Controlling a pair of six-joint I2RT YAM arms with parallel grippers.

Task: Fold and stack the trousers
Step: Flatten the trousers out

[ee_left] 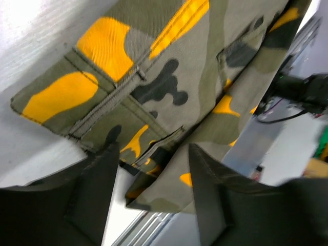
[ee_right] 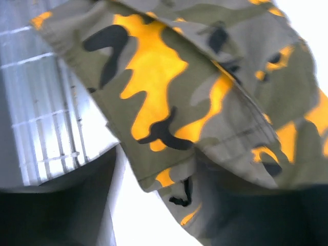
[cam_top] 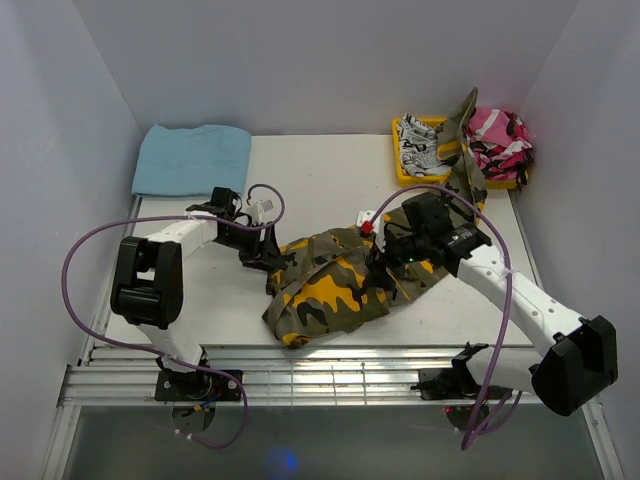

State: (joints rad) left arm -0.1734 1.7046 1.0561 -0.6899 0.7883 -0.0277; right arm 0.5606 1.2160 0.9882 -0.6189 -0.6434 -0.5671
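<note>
From above, one pair of trousers (cam_top: 335,290) lies in a crumpled heap on the white table (cam_top: 320,180). They are green with orange-yellow and black patches. There are two arms. The left gripper (cam_top: 272,262) sits at the heap's left edge, and the right gripper (cam_top: 383,255) is over its middle, so part of the trousers lies between the two. Far behind the left gripper lies one blue cloth (cam_top: 192,158). Behind the right gripper stands one yellow tray (cam_top: 402,172). It holds three things: a black-and-white garment (cam_top: 420,145), a pink camouflage garment (cam_top: 497,140) and a green camouflage cloth.

The left wrist view shows two black fingers (ee_left: 97,200) spread apart. The trousers fill the space just past them, and one cloth edge reaches in between the fingertips. The fingers are not pressed on it. A stitched pocket (ee_left: 123,97) shows in the cloth.

The right wrist view is blurry. One dark finger (ee_right: 77,200) shows on the left. The trousers hang over the other side, where the second finger shows. This gripper is not pinching the cloth. Metal rails (ee_right: 46,133) show to the left of the cloth.
</note>
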